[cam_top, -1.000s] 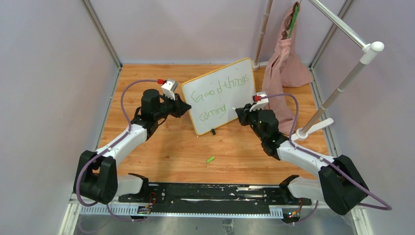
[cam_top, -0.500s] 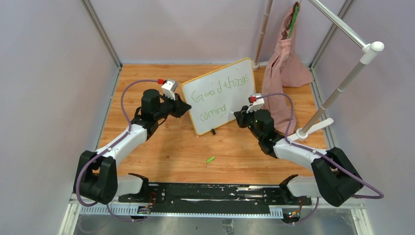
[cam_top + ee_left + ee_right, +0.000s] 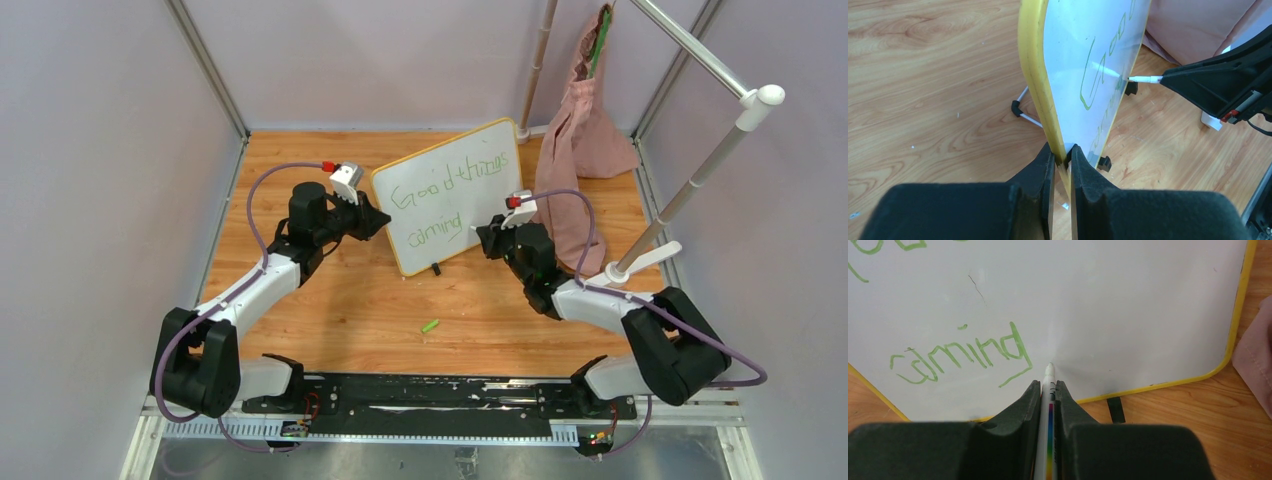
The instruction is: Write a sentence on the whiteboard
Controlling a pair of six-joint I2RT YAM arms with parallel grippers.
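Board: the whiteboard [image 3: 450,195] is stood on the desk [image 3: 330,300] at upper centre, its long axis running from lower left to upper right.
Left claw [image 3: 1062,152]: pinched on the board's yellow left edge.
Right claw [image 3: 1048,386]: clamped on a pen [image 3: 1050,371], whose tip is set against the board's face just right of the green word.
Change: the right claw has been carried slightly leftward, and the left claw is unmoved.

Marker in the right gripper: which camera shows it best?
Right wrist view: the marker runs up the centre, clamped in the right gripper, its tip at the whiteboard right of the green writing. Left wrist view shows only its white tip from the side. Top view: too small to make out.
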